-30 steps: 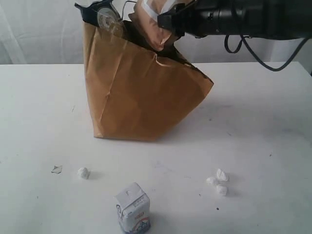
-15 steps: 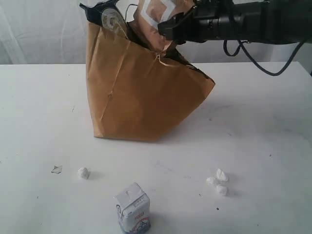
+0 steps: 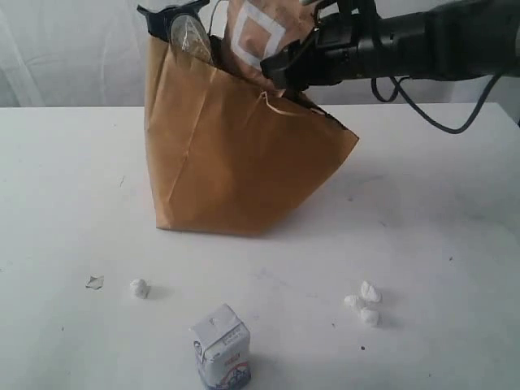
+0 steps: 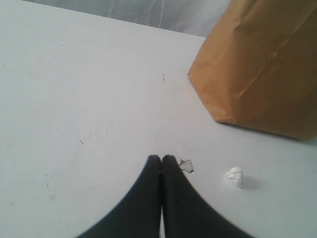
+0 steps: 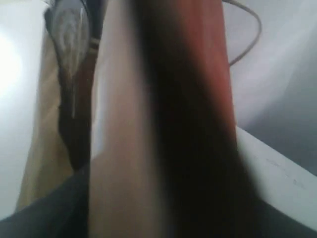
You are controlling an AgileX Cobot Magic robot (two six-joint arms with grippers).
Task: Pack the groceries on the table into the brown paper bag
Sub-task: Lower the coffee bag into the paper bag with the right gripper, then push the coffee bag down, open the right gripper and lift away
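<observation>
The brown paper bag (image 3: 236, 162) stands tilted on the table (image 3: 439, 203). Above its open mouth, my right gripper (image 3: 280, 69) is shut on the brown white-square pouch (image 3: 260, 36), whose lower end dips into the opening. This pouch (image 5: 148, 124) fills the right wrist view, blurred. A dark pouch with a clear oval window pokes out at the bag's far top corner. The small white carton (image 3: 221, 348) stands upright near the front edge. My left gripper (image 4: 161, 158) is shut and empty, well above the table, some way from the bag (image 4: 262, 64).
A small torn scrap (image 4: 186, 165) shows just beside my left fingertips in the left wrist view, with a white crumpled lump (image 4: 235, 176) beyond it. Three more white lumps (image 3: 363, 304) lie front right of the bag. A pale cord handle (image 5: 247, 29) loops at the bag's top.
The right gripper has turned the pouch so its white square faces the camera more and shifted slightly over the bag's mouth. The left gripper and the carton have not moved.
</observation>
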